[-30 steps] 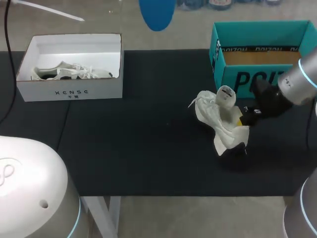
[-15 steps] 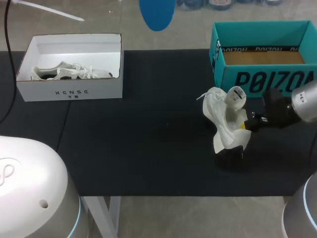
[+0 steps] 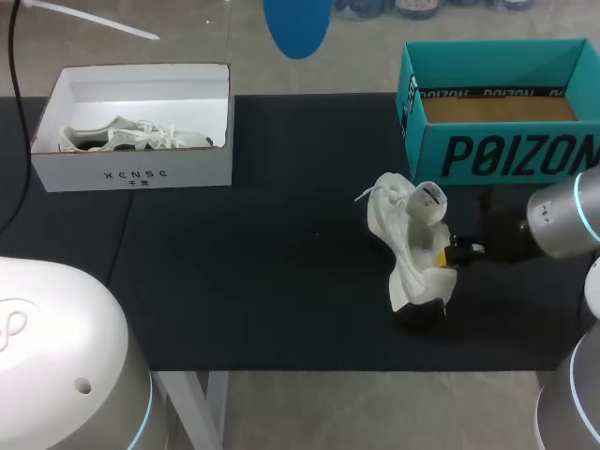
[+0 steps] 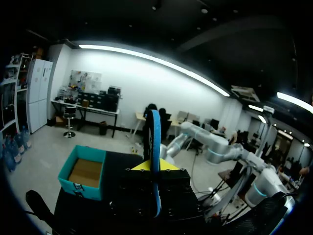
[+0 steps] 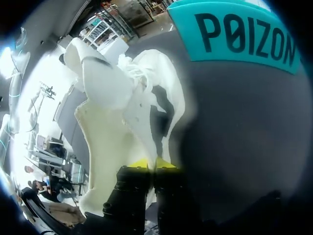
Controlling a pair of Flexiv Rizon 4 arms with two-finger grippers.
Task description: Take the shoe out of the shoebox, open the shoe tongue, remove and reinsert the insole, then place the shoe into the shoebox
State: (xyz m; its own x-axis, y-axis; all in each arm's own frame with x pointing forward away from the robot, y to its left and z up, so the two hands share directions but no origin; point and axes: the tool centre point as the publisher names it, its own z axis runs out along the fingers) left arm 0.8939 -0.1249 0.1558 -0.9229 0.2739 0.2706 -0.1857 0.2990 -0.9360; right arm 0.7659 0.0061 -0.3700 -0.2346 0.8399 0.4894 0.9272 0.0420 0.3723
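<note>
A white shoe (image 3: 405, 234) stands heel-up and tilted on the black mat, in front of the teal shoebox (image 3: 487, 155). My right gripper (image 3: 446, 255) comes in from the right and is shut on the shoe's side. In the right wrist view its yellow tips (image 5: 154, 163) pinch the shoe (image 5: 127, 107) fabric, with the teal shoebox (image 5: 239, 34) ahead. The blue insole (image 3: 298, 23) hangs high over the table's back edge. In the left wrist view my left gripper (image 4: 155, 165) is shut on that insole (image 4: 155, 142), seen edge-on, far above the teal shoebox (image 4: 80, 190).
A white box (image 3: 131, 173) at the back left holds another white shoe (image 3: 131, 136). The black mat (image 3: 281, 272) covers the table between the two boxes. My left arm's white housing (image 3: 56, 356) fills the front left corner.
My right gripper has carried the shoe first right, then back left and toward the table's front, away from the teal shoebox. The insole and left arm have stayed put.
</note>
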